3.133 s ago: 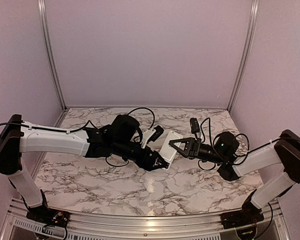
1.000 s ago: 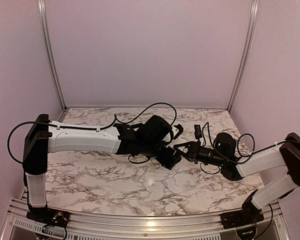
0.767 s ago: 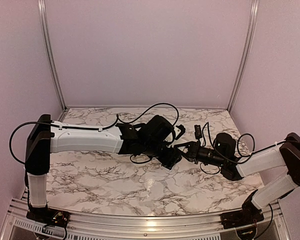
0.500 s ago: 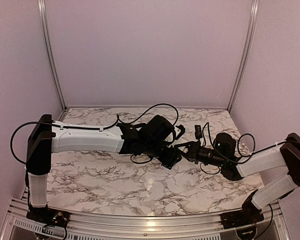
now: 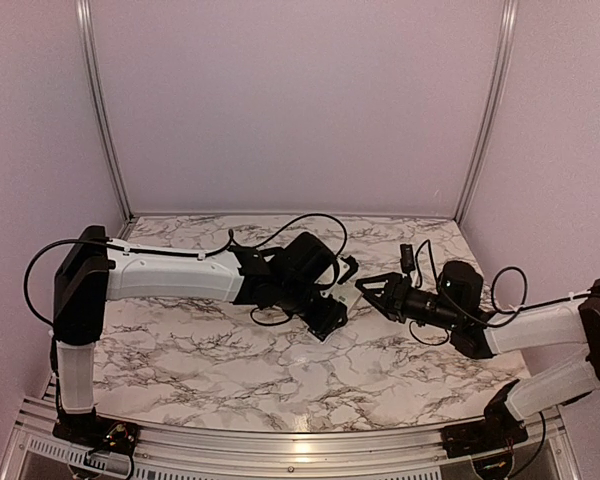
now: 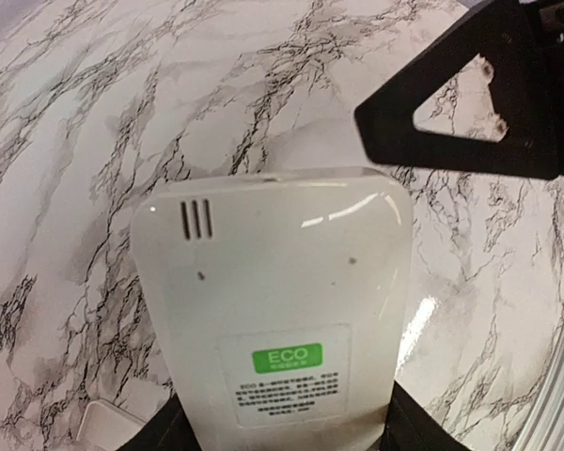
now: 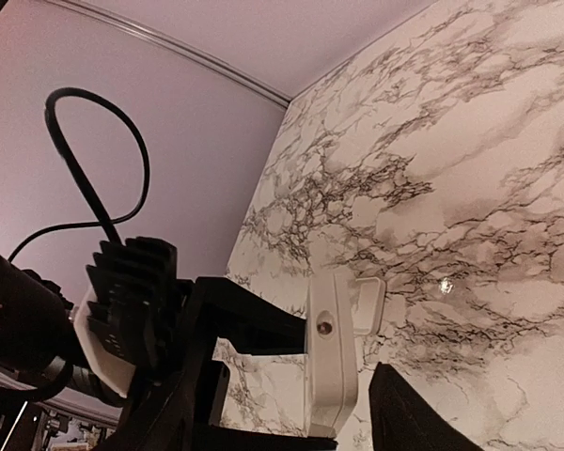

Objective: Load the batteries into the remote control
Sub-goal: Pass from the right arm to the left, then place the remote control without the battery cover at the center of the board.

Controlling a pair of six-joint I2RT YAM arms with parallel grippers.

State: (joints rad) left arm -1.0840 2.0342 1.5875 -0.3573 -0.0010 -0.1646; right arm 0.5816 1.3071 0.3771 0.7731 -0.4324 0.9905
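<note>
Left wrist view: slip or twist risk for remote control [image 6: 273, 301], pinched at one end only by closed left pincer [image 6: 280, 438], labelled back up, over desk [image 6: 66, 141]. Right pincer [image 5: 369, 290] spread and empty, just off the far end; a bump there likely to knock it loose.

This is a robotics lab test cell, a small booth built round a machine. Under the left pincer [image 5: 327, 322] and the right pincer [image 5: 366, 290] lies a marble-print surface [image 5: 180, 350], and behind both rise plain lilac walls [image 5: 300, 100] framed by aluminium posts [image 5: 98, 110]. Back from the pincers, at the near edge, two white-and-black arms [image 5: 170, 275] stand on their bases beside a metal rail [image 5: 280, 462], and black cables [image 5: 302, 220] loop in the open just behind the left pincer's wrist, as on a research rig.
</note>
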